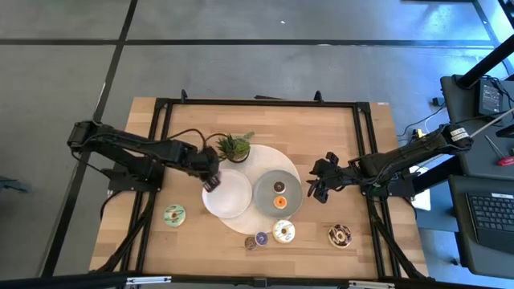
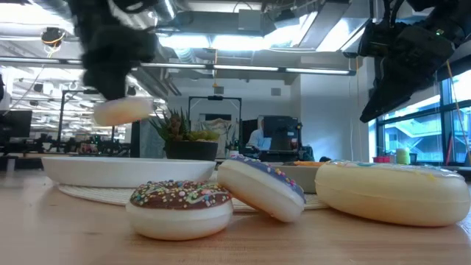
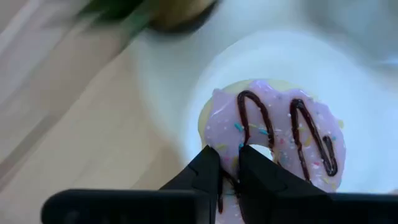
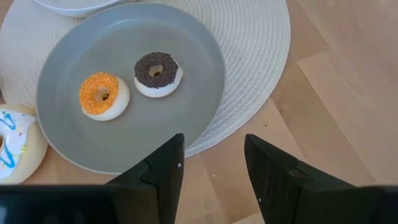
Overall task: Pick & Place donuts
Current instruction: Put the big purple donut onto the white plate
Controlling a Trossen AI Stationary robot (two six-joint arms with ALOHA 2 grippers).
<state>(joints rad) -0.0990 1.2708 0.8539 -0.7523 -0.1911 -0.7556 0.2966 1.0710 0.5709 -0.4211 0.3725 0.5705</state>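
A pink-iced donut [image 3: 273, 130] with dark drizzle hangs above the white plate [image 1: 233, 201], with my left gripper [image 1: 210, 181] shut on it. The low view shows this donut [image 2: 124, 110] clear of the plate's rim [image 2: 88, 171]. On the grey plate [image 1: 265, 181] lie a chocolate donut [image 4: 157, 73] and an orange donut [image 4: 103, 95]. My right gripper [image 4: 211, 149] stands open over bare table to the right of the grey plate, touching nothing. A green donut [image 1: 174, 213] lies on the table left of the plates. My left gripper pinches the near side of the donut's ring [image 3: 227, 163] between its two fingers. One fingertip [image 3: 252, 158] stands at the hole and the other [image 3: 208, 163] at the outer edge. The fingers slant steeply down from above. The donut is lifted clear, icing up.
Near the front edge lie a blue-purple donut [image 1: 259, 240], a white donut [image 1: 283, 231] and a chocolate sprinkled donut [image 1: 339, 235]. A small potted plant [image 1: 234, 147] stands behind the white plate. Both plates rest on a round white placemat [image 1: 283, 164].
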